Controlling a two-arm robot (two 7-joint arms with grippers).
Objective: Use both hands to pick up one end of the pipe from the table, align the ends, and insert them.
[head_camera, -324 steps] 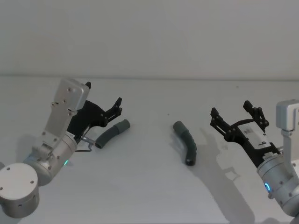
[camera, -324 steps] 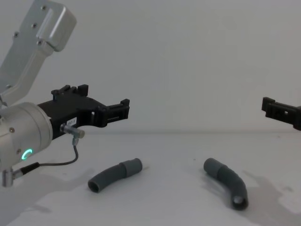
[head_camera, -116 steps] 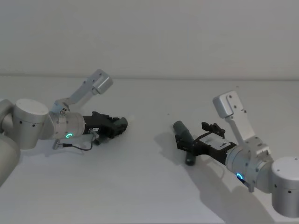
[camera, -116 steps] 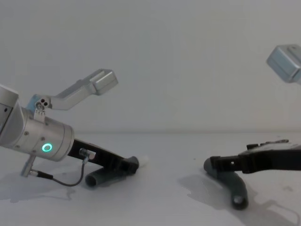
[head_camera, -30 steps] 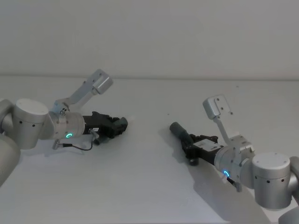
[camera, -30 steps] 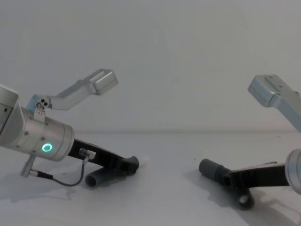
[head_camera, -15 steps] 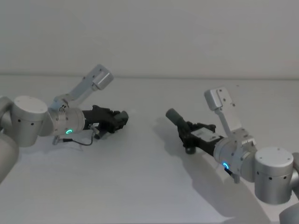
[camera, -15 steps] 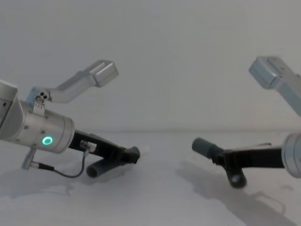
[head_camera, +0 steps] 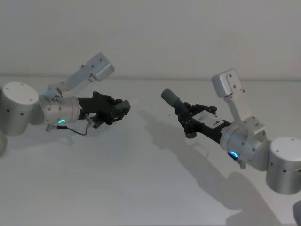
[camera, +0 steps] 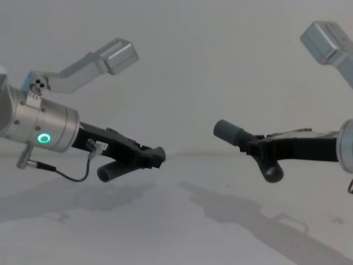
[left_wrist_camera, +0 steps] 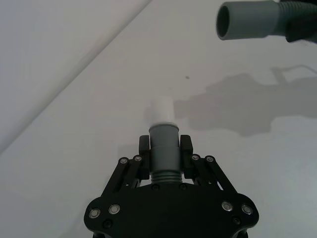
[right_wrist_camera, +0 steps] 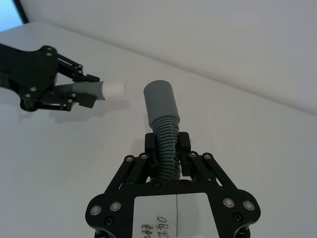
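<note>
Both pipe pieces hang above the white table (head_camera: 141, 188). My left gripper (head_camera: 117, 109) (camera: 150, 157) (left_wrist_camera: 164, 150) is shut on the left piece (left_wrist_camera: 164, 153), just behind its smooth end. This piece's white stub tip (left_wrist_camera: 161, 110) (right_wrist_camera: 113, 89) points toward the right. My right gripper (head_camera: 186, 120) (camera: 259, 149) (right_wrist_camera: 167, 148) is shut on the ribbed middle of the right piece (right_wrist_camera: 164, 131). Its wide grey cuff (head_camera: 169, 97) (camera: 228, 131) (left_wrist_camera: 247, 20) points left and upward. A clear gap separates the stub and the cuff, and the cuff sits higher.
The arms' shadows (head_camera: 164, 136) fall on the bare table below the grippers. A plain pale wall (head_camera: 150, 37) stands behind the table's far edge.
Both grippers have risen off the table with their pipe pieces. The two ends have moved closer together. The right piece's cuff has tilted up.
</note>
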